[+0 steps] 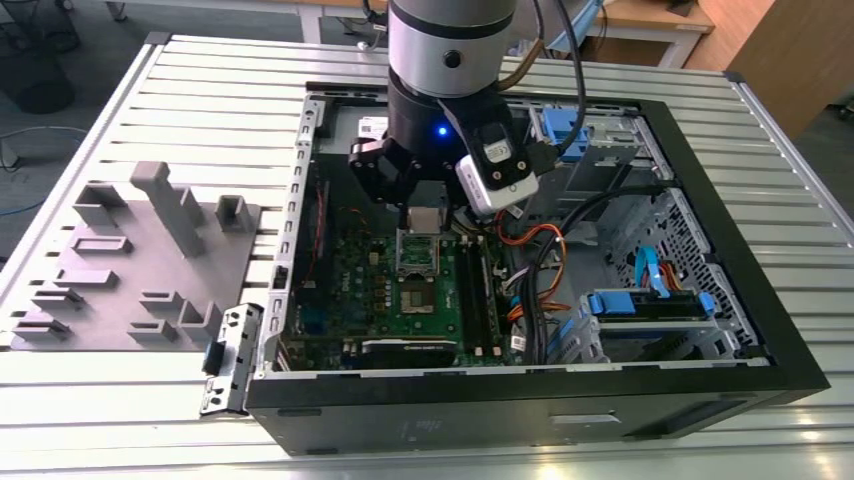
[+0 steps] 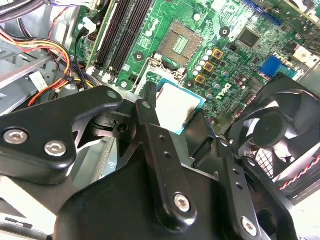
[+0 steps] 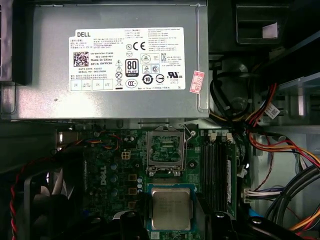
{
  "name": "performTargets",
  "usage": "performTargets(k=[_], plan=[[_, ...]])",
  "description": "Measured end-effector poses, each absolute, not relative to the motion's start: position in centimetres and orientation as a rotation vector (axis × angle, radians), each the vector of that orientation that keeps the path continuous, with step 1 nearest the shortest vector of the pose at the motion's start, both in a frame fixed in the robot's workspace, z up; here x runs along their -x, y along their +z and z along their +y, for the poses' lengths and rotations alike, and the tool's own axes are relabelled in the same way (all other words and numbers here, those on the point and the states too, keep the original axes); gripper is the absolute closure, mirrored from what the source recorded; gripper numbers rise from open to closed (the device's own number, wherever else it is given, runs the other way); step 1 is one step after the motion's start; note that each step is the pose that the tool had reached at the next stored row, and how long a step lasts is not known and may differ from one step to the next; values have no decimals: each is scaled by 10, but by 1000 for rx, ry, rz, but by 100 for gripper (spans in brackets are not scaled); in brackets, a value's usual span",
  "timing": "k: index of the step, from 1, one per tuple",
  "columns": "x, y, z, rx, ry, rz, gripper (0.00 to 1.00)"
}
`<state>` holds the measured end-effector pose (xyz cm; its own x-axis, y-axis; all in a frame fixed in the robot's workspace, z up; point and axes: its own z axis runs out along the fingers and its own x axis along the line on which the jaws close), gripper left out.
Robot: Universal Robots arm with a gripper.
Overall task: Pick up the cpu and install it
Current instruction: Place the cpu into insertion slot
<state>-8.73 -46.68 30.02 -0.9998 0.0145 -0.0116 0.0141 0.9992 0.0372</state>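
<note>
The cpu (image 3: pixel 171 207), a small silvery square chip with a pale rim, hangs between my gripper's black fingers (image 3: pixel 131 224) well above the green motherboard (image 3: pixel 112 175). My gripper (image 3: pixel 172 220) is shut on it by two opposite edges. In the second wrist view the cpu (image 2: pixel 179 106) sits level between the fingers (image 2: pixel 150 107), short of the bare open socket (image 2: pixel 181 42). The socket (image 3: pixel 164 151) lies beside the chip, away from the power supply. From the exterior view my gripper (image 1: pixel 424 215) holds the cpu (image 1: pixel 424 222) inside the open computer case (image 1: pixel 534 385).
A grey power supply (image 3: pixel 120 60) borders the socket. Memory slots (image 3: pixel 217 165) and bundles of coloured cables (image 3: pixel 280 150) run along one side, a black fan (image 2: pixel 280 125) along the other. A grey moulded tray (image 1: pixel 134 270) stands on the slatted table at the exterior view's left.
</note>
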Motion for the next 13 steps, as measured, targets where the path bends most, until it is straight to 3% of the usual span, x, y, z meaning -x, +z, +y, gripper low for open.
performTargets(k=[13], plan=[[87,300,-467,-26,57,3122,53]])
